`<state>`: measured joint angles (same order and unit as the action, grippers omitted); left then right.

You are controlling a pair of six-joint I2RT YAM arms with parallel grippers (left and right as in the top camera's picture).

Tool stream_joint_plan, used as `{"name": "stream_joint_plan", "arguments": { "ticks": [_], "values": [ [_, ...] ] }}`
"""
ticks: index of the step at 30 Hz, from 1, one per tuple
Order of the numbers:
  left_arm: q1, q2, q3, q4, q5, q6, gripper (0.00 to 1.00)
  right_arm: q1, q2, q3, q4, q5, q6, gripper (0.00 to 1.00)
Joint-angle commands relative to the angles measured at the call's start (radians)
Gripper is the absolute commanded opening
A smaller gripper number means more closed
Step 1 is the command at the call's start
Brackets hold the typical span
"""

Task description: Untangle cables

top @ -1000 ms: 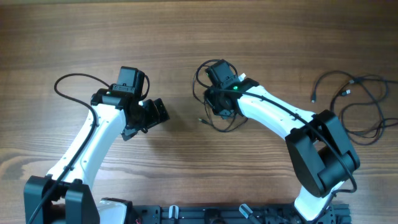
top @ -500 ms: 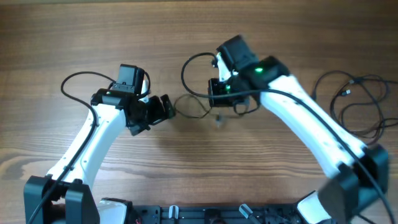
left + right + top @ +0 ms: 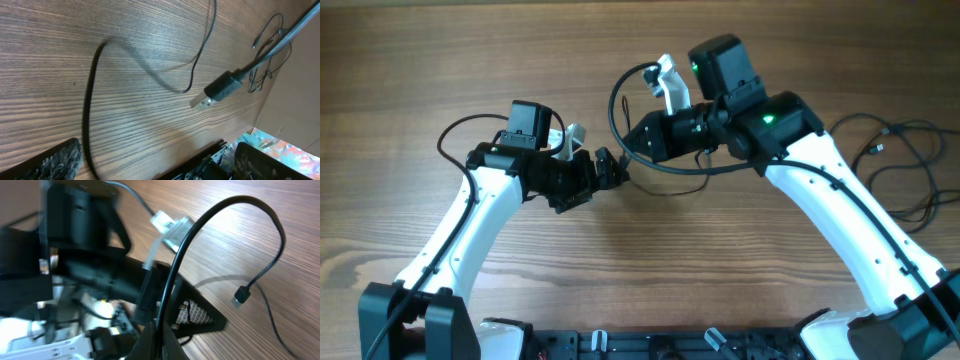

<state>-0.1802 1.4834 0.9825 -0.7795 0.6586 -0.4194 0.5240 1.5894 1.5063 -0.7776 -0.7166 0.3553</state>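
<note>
My right gripper (image 3: 634,140) points left above the table, shut on a thin black cable (image 3: 613,110) that arcs out of its jaws in a loop. In the right wrist view the cable (image 3: 235,201) rises from between the shut gripper (image 3: 159,330) and bends down to a small plug (image 3: 241,295) hanging in the air. My left gripper (image 3: 605,175) is open, just left of the right one. In its wrist view a USB plug (image 3: 220,90) hangs ahead, and a black cord (image 3: 89,100) runs between the wide-apart gripper (image 3: 155,170) fingers untouched.
More loose black cables (image 3: 895,165) lie in loops at the table's right side, also seen far off as cables (image 3: 265,60) in the left wrist view. The two arms are close together over the table's middle. The black rail (image 3: 670,345) lines the near edge.
My right gripper lifted the cable off the table and swung left with it, pulling the tangle into a raised loop. My left gripper moved right toward it and stayed open.
</note>
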Motion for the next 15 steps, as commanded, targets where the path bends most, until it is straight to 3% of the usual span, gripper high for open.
{"name": "stream_joint_plan", "arguments": {
  "ticks": [1,3,6,8,13,15],
  "values": [
    [0.001,0.003,-0.002,0.002,0.025,0.02,1.0,-0.049,-0.024,0.009,0.073,-0.207,0.031,0.04],
    [0.001,0.003,-0.002,0.002,0.025,0.02,0.95,-0.093,-0.024,0.009,0.093,-0.227,0.066,0.04],
    [0.001,0.003,-0.002,0.002,0.025,0.02,0.62,-0.214,-0.024,0.009,0.1,-0.22,0.182,0.04],
    [0.001,0.003,-0.002,0.001,0.025,0.02,0.49,-0.303,-0.024,0.008,0.111,-0.22,0.27,0.04],
    [0.001,0.003,-0.002,0.001,0.025,0.02,0.32,-0.459,-0.024,0.008,0.09,-0.218,0.324,0.04],
    [0.001,0.003,-0.002,0.001,0.025,0.022,0.32,-0.47,-0.023,0.008,0.045,-0.125,0.319,0.04]
  ]
}}
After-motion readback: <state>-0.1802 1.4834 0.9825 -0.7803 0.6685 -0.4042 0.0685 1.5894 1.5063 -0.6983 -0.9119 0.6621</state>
